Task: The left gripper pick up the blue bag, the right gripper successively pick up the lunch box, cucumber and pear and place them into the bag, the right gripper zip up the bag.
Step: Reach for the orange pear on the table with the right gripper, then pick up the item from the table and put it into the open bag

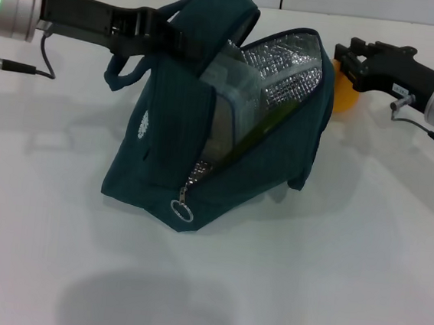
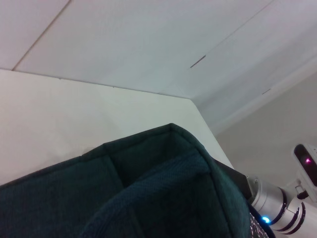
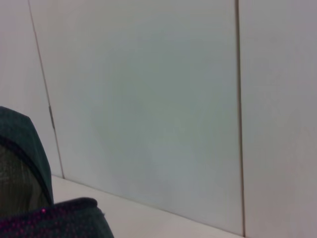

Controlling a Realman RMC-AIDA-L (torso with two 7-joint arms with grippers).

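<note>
Where blue bag (image 1: 226, 148) gapes, pear (image 1: 346, 94) half-hidden behind.

Matt woven cloth blue bag (image 1: 224, 171), crinkled shiny foil lining (image 1: 287, 69), metal ring pull (image 1: 181, 211)

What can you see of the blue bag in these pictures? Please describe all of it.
The blue bag is dark teal fabric with silver foil lining, standing tilted on the white table. Its zipper is open, with a ring pull hanging low at the front. The left gripper holds it up by the upper rim of its opening; a loop handle hangs below. Inside, the clear lunch box and the green cucumber show. The right gripper is at its far side with the orange pear.
</note>
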